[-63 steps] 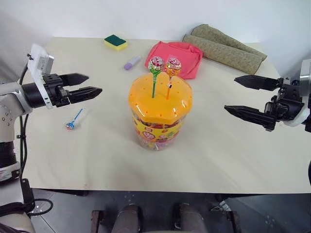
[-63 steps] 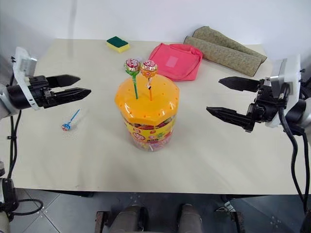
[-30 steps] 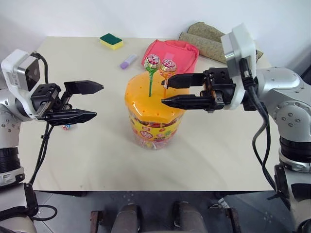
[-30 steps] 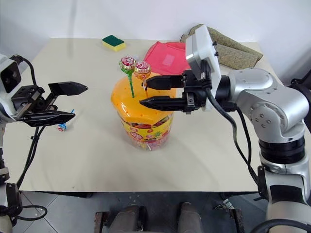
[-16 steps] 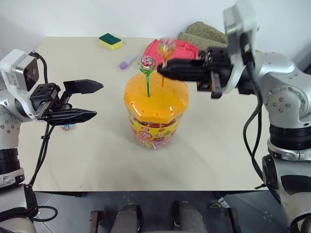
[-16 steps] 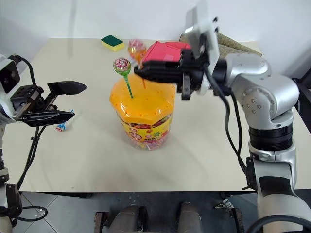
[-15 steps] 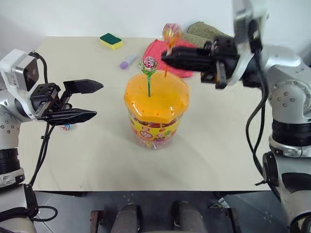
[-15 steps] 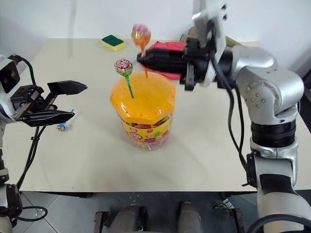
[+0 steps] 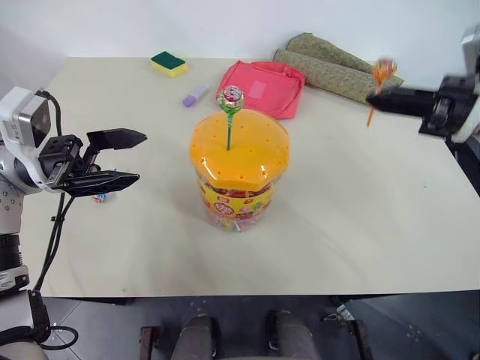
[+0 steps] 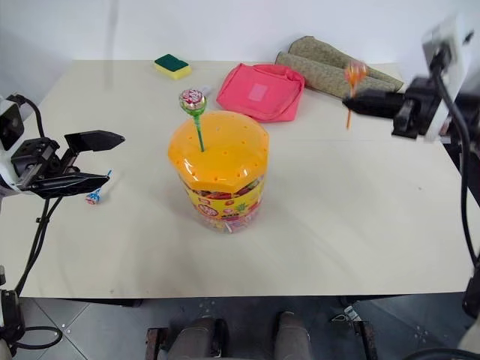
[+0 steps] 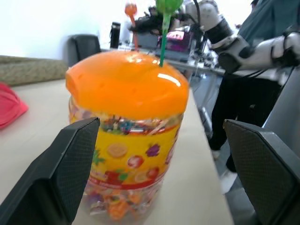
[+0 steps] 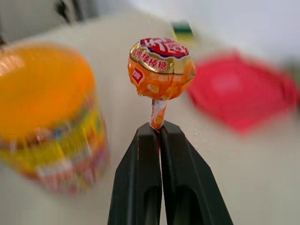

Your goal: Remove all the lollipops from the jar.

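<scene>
We find our right hand (image 12: 159,129) clenched on the orange-stick lollipop (image 12: 161,69), well clear of the jar (image 9: 238,169). Our left hand (image 9: 135,159) hangs released beside it. The green-stick lollipop (image 9: 230,98) stands in the lid: light, its stick thin; we judge a low pinch best.

The jar (image 9: 239,177) stands alone in the middle of the desk (image 9: 360,217), with bare desk all around it, so a hand can come in from the front or from either side. One green-stick lollipop (image 9: 229,101) pokes up from its lid. Behind it lie a pink pouch (image 9: 261,88), a lilac cylinder (image 9: 196,94), a sponge (image 9: 167,63) and rolled cloth (image 9: 330,69).
</scene>
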Robot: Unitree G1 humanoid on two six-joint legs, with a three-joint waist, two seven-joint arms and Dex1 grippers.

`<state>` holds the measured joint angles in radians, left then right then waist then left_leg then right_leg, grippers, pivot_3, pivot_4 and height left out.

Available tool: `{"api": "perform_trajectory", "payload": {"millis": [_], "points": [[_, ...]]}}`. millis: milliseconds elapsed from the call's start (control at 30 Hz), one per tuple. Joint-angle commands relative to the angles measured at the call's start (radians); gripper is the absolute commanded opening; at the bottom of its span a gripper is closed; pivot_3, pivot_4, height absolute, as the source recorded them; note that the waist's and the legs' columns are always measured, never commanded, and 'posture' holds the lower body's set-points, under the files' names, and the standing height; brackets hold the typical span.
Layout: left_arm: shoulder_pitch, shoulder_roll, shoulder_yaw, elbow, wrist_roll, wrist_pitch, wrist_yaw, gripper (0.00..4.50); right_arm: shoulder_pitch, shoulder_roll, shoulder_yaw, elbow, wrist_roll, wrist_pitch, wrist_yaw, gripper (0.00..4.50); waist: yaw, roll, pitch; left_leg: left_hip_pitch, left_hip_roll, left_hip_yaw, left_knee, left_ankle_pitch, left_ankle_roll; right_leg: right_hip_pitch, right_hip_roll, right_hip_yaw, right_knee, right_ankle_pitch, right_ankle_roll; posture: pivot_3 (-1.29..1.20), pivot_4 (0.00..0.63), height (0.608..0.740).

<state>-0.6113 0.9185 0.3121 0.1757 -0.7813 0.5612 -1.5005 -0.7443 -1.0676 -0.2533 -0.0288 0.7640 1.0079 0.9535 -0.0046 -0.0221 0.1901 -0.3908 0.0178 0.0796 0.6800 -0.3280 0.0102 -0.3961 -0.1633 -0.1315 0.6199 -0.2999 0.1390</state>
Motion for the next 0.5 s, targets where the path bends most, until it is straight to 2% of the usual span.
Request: {"api": "perform_trajectory", "payload": {"millis": [33, 133, 233, 433, 500], "points": [[0.020, 0.024, 0.040, -0.003, 0.002, -0.043, -0.035, 4.50, 0.175, -0.020, -0.077, -0.054, -0.019, 0.054, -0.053, 0.05, 0.002, 0.000, 0.000, 0.000, 0.000, 0.000, 0.000, 0.000, 0.000, 0.000, 0.000, 0.000, 0.000, 0.000, 0.000, 0.00, 0.150, 0.740], [0.015, 0.016, 0.044, 0.014, 0.024, -0.112, -0.030, 4.50, 0.286, 0.011, -0.059, -0.066, -0.043, 0.073, -0.106, 0.05, 0.003, 0.000, 0.000, 0.000, 0.000, 0.000, 0.001, 0.000, 0.000, 0.000, 0.000, 0.001, 0.000, 0.000, 0.000, 0.00, 0.150, 0.740], [-0.013, -0.002, 0.046, 0.044, 0.028, -0.163, -0.021, 4.50, 0.353, 0.062, -0.015, 0.017, -0.118, 0.036, -0.169, 0.05, 0.003, 0.001, 0.000, 0.000, 0.000, 0.001, 0.001, 0.000, 0.000, 0.000, 0.000, 0.001, 0.001, 0.000, 0.000, 0.00, 0.150, 0.740], [0.021, 0.024, 0.052, 0.031, 0.027, -0.150, -0.023, 4.50, 0.310, 0.175, 0.013, 0.234, -0.225, -0.100, -0.224, 0.05, 0.002, 0.003, 0.002, 0.000, 0.000, 0.000, 0.002, 0.000, 0.000, 0.000, 0.000, 0.001, 0.001, 0.000, 0.000, 0.00, 0.150, 0.740], [0.032, 0.019, 0.057, 0.013, 0.017, -0.142, -0.013, 4.50, 0.314, 0.184, 0.023, 0.270, -0.244, -0.126, -0.210, 0.50, 0.002, 0.004, 0.002, 0.000, 0.000, 0.001, 0.002, 0.000, 0.000, 0.000, 0.000, 0.001, 0.001, 0.000, 0.000, 0.00, 0.150, 0.740]]}}
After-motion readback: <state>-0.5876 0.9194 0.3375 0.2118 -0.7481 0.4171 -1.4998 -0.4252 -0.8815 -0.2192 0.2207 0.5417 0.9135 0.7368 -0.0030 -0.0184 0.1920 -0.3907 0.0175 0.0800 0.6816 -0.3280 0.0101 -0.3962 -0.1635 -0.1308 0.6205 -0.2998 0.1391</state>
